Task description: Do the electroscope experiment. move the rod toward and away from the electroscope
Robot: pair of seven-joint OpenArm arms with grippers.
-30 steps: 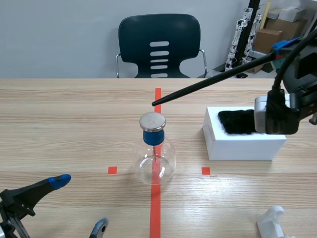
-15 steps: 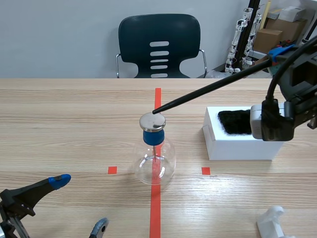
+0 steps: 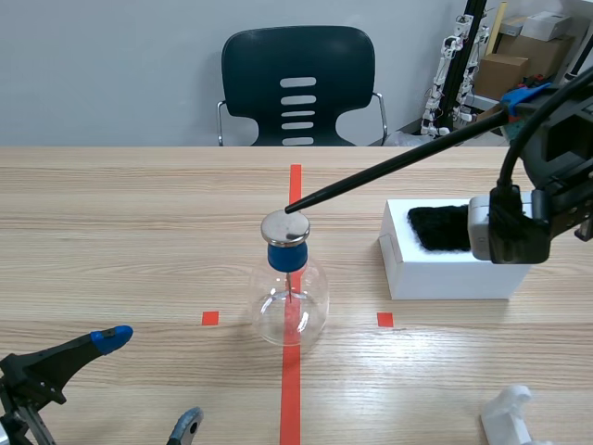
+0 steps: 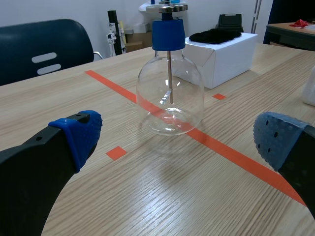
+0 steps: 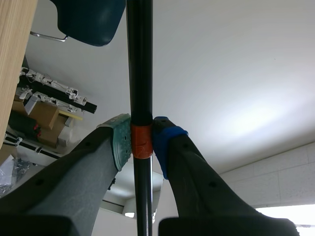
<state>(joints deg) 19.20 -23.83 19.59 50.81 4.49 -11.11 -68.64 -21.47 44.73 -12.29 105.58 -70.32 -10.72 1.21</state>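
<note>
1. Two arms are at work: the right gripper [image 5: 141,141] is clamped on the black rod [image 3: 398,159], its pads pressed on an orange-red band of the shaft.
2. The rod slants down across the table [image 3: 111,232]. Its tip is at the far edge of the electroscope's metal disc [image 3: 285,227]; I cannot tell whether they touch.
3. The electroscope [image 3: 290,301] is a clear glass flask standing upright on the red tape line, closed by a blue stopper [image 3: 286,257]. A thin metal stem [image 4: 169,73] hangs from the stopper into the bulb.
4. The left gripper [image 4: 179,140] sits low near the table's front edge, fingers spread wide and holding nothing, with the flask ahead of it.
5. A white box [image 3: 454,271] stands to the right of the flask, with a black cloth [image 3: 440,227] lying on top.
</note>
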